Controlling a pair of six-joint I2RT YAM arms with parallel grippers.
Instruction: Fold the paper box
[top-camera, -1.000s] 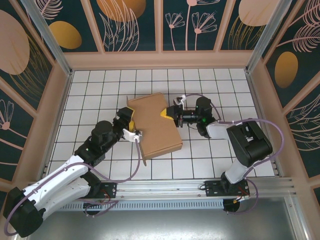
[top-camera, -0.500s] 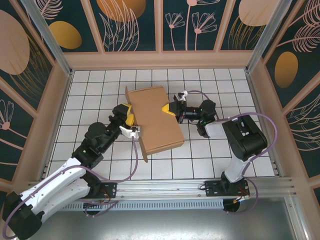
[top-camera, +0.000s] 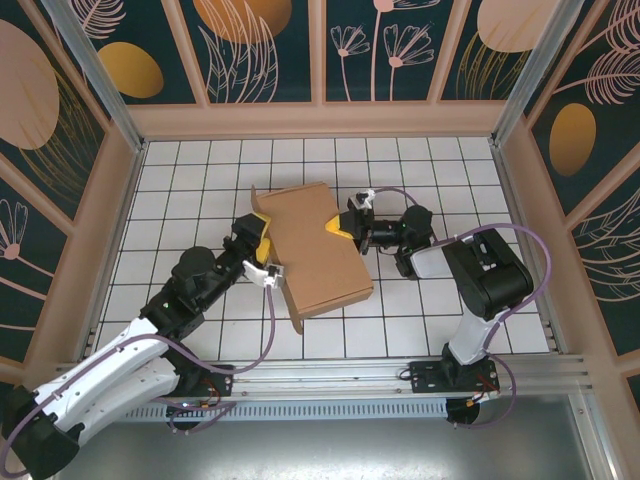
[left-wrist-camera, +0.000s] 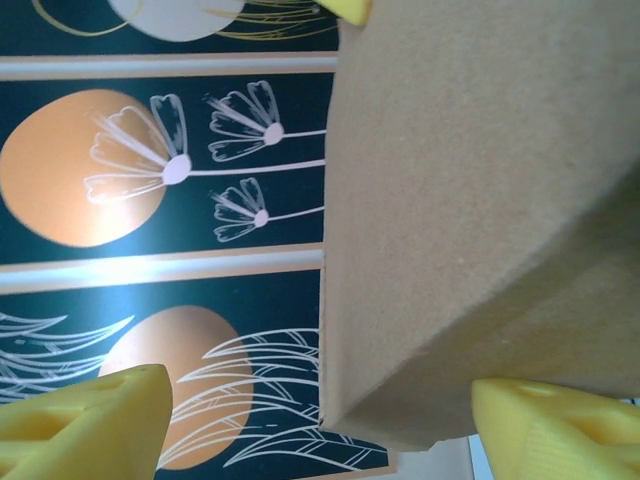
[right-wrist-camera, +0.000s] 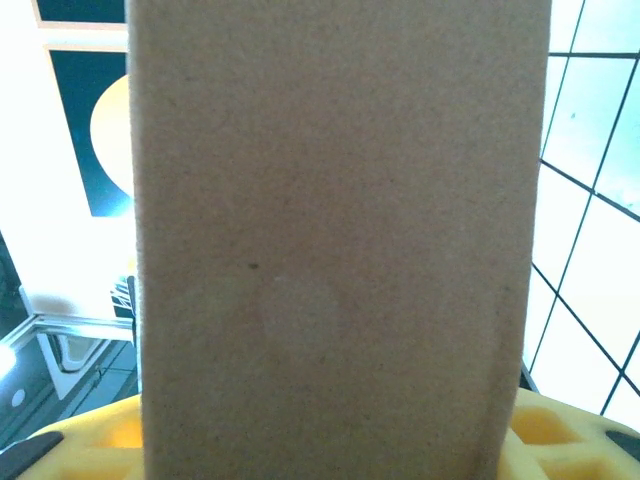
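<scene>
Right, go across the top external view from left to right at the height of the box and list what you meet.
Yellow-fingered left gripper → plain brown cardboard box → yellow-fingered right gripper, on the box's right edge → black wrist of the right arm.

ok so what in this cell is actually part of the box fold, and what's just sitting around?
In the job: paper box; left fingers, open at its edge; right fingers, shut on it.
Just surroundings: tiled table; floral wall panels; aluminium front rail.
</scene>
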